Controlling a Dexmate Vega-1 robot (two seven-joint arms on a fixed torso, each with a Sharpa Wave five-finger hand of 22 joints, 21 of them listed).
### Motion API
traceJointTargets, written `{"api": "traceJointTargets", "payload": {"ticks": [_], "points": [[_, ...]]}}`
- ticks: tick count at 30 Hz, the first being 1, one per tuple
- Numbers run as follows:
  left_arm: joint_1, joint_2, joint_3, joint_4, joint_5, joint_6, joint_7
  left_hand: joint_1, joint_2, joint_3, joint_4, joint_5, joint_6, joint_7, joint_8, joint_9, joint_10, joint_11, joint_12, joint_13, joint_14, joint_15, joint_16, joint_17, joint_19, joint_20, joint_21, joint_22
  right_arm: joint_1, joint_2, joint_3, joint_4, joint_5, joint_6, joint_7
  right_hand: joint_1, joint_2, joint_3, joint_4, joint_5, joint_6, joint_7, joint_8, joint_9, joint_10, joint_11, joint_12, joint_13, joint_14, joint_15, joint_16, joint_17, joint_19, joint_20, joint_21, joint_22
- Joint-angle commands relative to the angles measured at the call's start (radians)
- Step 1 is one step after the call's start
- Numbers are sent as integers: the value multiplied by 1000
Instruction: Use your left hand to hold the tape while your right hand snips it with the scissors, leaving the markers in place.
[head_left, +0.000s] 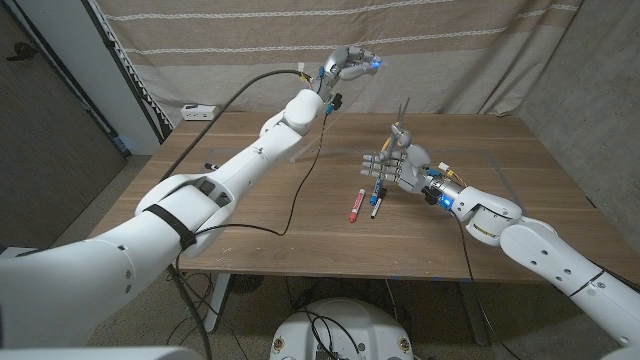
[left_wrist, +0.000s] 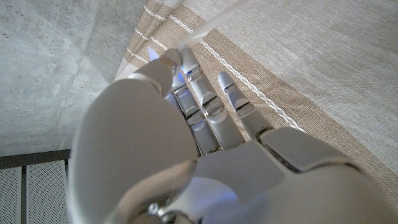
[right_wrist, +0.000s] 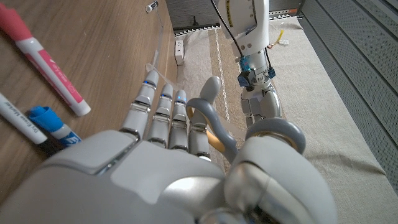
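Note:
My left hand (head_left: 352, 65) is raised high over the table's back edge, in front of the curtain. It pinches the end of a thin clear tape strip (left_wrist: 214, 18) between its thumb and fingertips (left_wrist: 177, 62). The tape (right_wrist: 158, 50) slants down toward the table. My right hand (head_left: 398, 165) hovers over the table's middle right and grips grey-handled scissors (right_wrist: 249, 134), whose blades (head_left: 403, 112) point up, apart from the tape. A red marker (head_left: 355, 205) and a blue-capped marker (head_left: 377, 198) lie side by side on the wood, just below the right hand.
A black cable (head_left: 300, 185) hangs from the left arm and trails across the table. A small dark object (head_left: 211, 165) sits near the left edge. A white power strip (head_left: 197, 112) lies at the table's back left corner. A striped curtain (head_left: 470, 50) hangs behind.

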Motion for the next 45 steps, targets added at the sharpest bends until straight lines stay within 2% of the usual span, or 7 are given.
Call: {"api": "traceJointTargets", "payload": {"ticks": [1, 10, 12, 18, 45], "points": [[-25, -16, 9, 31, -8, -10, -25, 12, 5, -4, 0, 8, -5, 1, 7, 3, 1, -7, 6, 2, 6, -8, 4, 53, -6, -132, 4, 2, 0, -10, -10, -9, 0, -18, -3, 15, -2, 0, -10, -1, -6, 37, 0, 4, 3, 5, 1, 3, 2, 8, -5, 2, -9, -2, -5, 2], [-53, -36, 8, 72, -39, -3, -69, 12, 6, -6, 0, 8, -5, 2, 9, 3, 2, -7, 6, 4, 6, -8, 3, 54, -6, -132, 6, 2, 28, -5, -40, 3, -2, -38, 21, 20, 0, 2, -12, -1, -6, 36, -1, 3, 3, 4, 1, 3, 1, 11, -5, 2, -17, -2, -8, 1], [-56, -43, -1, 77, -72, 8, -107, 12, 6, -7, 0, 8, -5, 2, 9, 3, 1, -7, 5, 3, 5, -8, 3, 54, -6, -132, 6, 2, 33, -7, -44, 3, -7, -40, 22, 19, -2, 1, -11, -2, -8, 37, -3, 2, 1, 4, 0, 3, 1, 11, -5, 2, -18, -2, -8, 1], [-63, -46, 5, 81, -71, 3, -113, 13, 6, -8, 0, 8, -5, 1, 9, 3, 2, -6, 6, 4, 5, -8, 3, 54, -7, -131, 7, 2, 44, -6, -54, 7, -6, -50, 27, 16, -5, -2, -10, -3, -9, 37, -3, 4, -1, 4, 0, 3, 0, 11, -5, 2, -20, -2, -8, 1], [-46, -44, 24, 25, -69, 12, -143, 14, 9, -15, 1, 8, -3, 1, 11, 0, 0, -7, 4, 6, 5, -8, 2, 56, -8, -131, 12, 2, 60, -10, -75, 5, -8, -65, 46, 15, -2, -1, -8, -6, -7, 36, -3, 7, -3, 2, 0, 3, -1, 9, -4, 2, -21, -2, -7, 1]]}}
